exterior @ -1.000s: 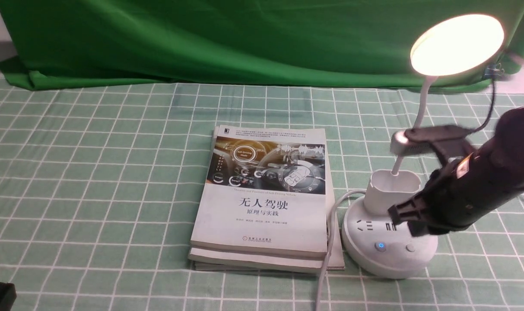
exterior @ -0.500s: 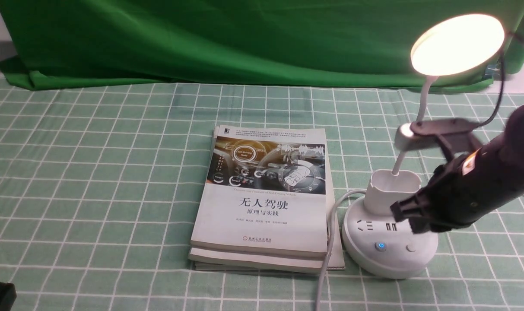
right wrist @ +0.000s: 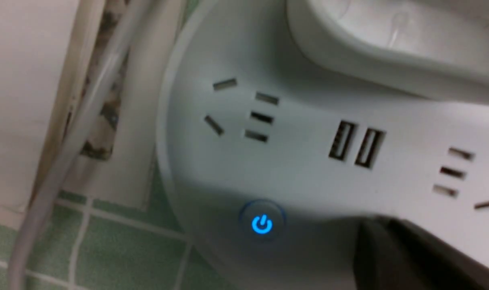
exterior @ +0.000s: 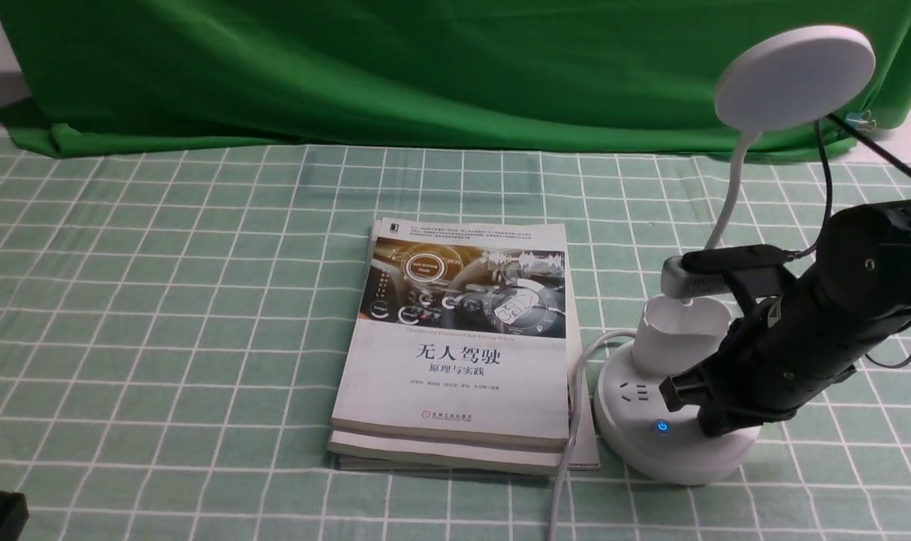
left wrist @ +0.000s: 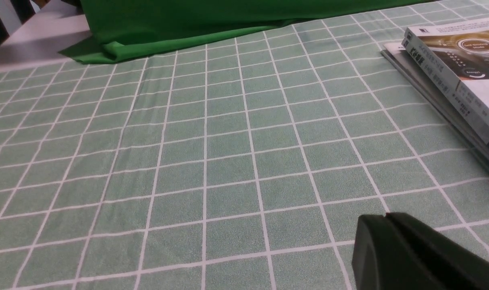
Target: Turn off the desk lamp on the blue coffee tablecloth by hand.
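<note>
Pressure was the whole matter here. My right gripper [exterior: 707, 415], jaws drawn together on nothing, bore its tip down on the round base [exterior: 650, 458] of the desk lamp [exterior: 680, 338]. It pressed to the right of the blue-lit power button [right wrist: 262, 224], where I judged the lamp's own switch to lie. The tip hid that spot in both views, so I could not say for certain that it touched. The disc head [exterior: 794, 77] showed no glow, so I judged the press had done its work. The sound way off was a straight lift, with no dragging across the sockets and no tipping the base.

The lamp stood on the right side of the blue coffee tablecloth [exterior: 162, 300]. The books [exterior: 455, 361] lay just beside the base on its left, and the white cable [exterior: 568, 451] ran between them toward the front edge. The cup holder and the neck [exterior: 729, 188] rose close beside my wrist, so up and back to the right looked the freest way out. My left gripper [left wrist: 409, 253], likewise closed and empty, sat over bare cloth, well apart.
</note>
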